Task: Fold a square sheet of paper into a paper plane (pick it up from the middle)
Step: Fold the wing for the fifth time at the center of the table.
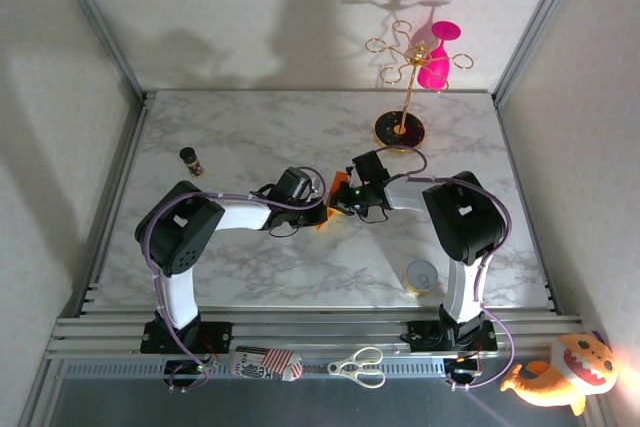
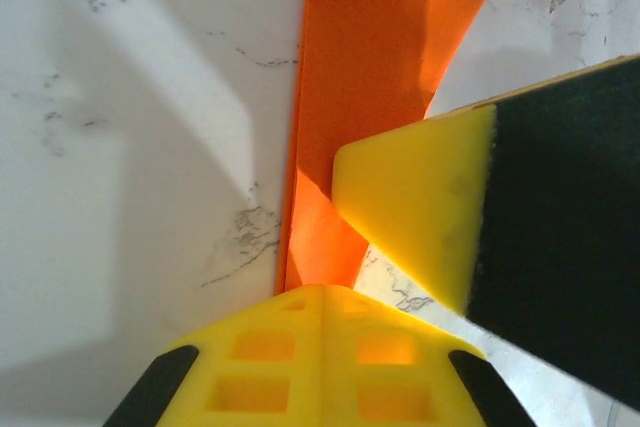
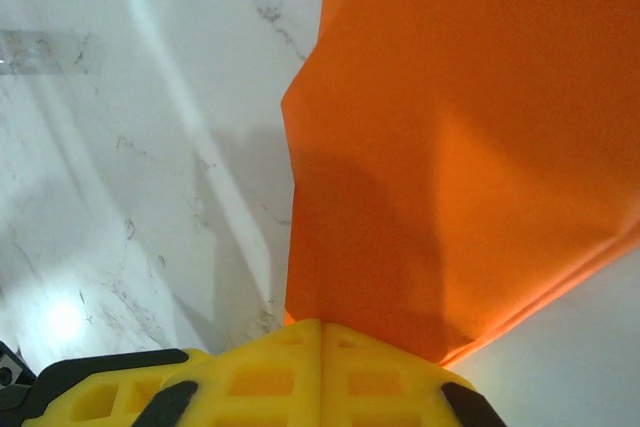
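The square sheet of paper [image 1: 326, 215] lies in the middle of the tabletop [image 1: 250, 127]. It is already folded into layers but is not a plane yet. The left tool [image 2: 320, 292] is squeezed tight on one edge of it, and the right tool [image 3: 320, 325] is squeezed tight on another. I think they pinch it from two sides so it cannot slide while a crease is made.

From above, the paper is just a small orange bit between the two tools, at about 7 o'clock from the gold stand [image 1: 400, 129]. The left wrist view shows more: a long narrow fold running toward 12 o'clock, with the right tool's yellow pad [image 2: 410, 207] over it at 3 o'clock. The right wrist view shows a wide flap with a doubled edge at 4 o'clock.
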### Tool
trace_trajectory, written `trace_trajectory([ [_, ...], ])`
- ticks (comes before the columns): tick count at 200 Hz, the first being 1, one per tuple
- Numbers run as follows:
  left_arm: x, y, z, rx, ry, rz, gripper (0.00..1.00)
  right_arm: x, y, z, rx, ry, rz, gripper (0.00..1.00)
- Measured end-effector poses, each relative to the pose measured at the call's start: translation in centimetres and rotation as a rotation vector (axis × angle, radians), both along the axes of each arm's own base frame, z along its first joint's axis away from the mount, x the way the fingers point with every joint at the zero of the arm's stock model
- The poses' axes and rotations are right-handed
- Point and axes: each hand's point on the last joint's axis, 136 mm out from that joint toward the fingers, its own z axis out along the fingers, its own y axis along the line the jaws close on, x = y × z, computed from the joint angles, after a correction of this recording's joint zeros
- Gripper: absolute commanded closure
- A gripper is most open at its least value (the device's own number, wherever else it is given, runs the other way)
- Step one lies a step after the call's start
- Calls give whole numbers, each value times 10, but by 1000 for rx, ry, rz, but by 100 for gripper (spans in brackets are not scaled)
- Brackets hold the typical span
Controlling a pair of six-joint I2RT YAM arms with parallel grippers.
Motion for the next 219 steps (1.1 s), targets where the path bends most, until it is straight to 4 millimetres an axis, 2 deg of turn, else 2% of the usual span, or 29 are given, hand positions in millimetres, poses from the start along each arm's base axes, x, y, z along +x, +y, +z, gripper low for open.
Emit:
trace_trajectory([
  [17, -1, 1, -1, 6, -10, -10, 100, 9, -9, 1, 2, -19, -14, 100],
  [61, -1, 2, -2, 12, -34, -31, 100, 44, -49, 1, -16, -79, -103, 100],
  [118, -2, 1, -2, 17, -44, -44, 100, 64, -66, 2, -19, -105, -127, 100],
  [187, -2, 1, -1, 21, -48, -52, 100, 116, -118, 10, -118, -198, -273, 100],
  [200, -2, 1, -1, 21, -48, -52, 100, 119, -121, 13, -126, -212, -286, 100],
  [219, -1, 1, -1, 24, -45, -52, 100, 113, -116, 23, -121, -231, -276, 100],
])
